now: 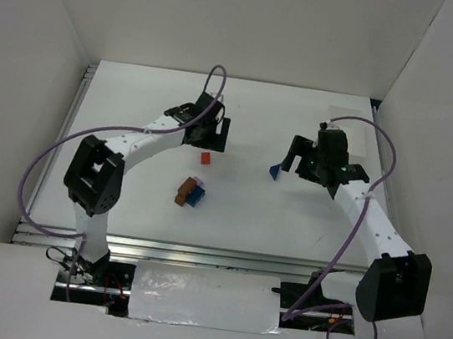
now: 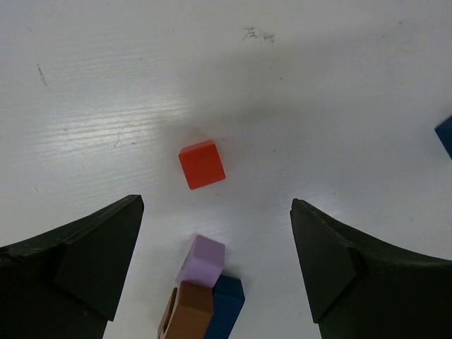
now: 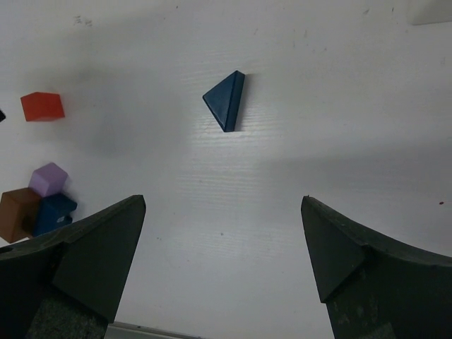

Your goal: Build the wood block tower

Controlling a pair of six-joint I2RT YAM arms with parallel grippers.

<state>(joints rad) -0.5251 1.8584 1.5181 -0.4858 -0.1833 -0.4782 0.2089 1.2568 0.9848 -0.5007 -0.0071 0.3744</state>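
A small cluster of a brown block (image 1: 183, 190), a blue block (image 1: 196, 197) and a pale purple cube (image 1: 200, 183) lies mid-table; it also shows in the left wrist view (image 2: 201, 296). A red cube (image 1: 205, 157) (image 2: 201, 164) lies apart, just beyond it. A blue triangular block (image 1: 274, 171) (image 3: 227, 99) lies to the right. My left gripper (image 1: 207, 137) (image 2: 215, 205) is open and empty above the red cube. My right gripper (image 1: 293, 162) (image 3: 222, 201) is open and empty, next to the blue triangle.
White walls enclose the white table (image 1: 132, 122) on three sides. A metal rail (image 1: 198, 254) runs along the near edge, with a white cover (image 1: 200, 296) between the arm bases. A purple cable (image 1: 41, 169) loops off each arm.
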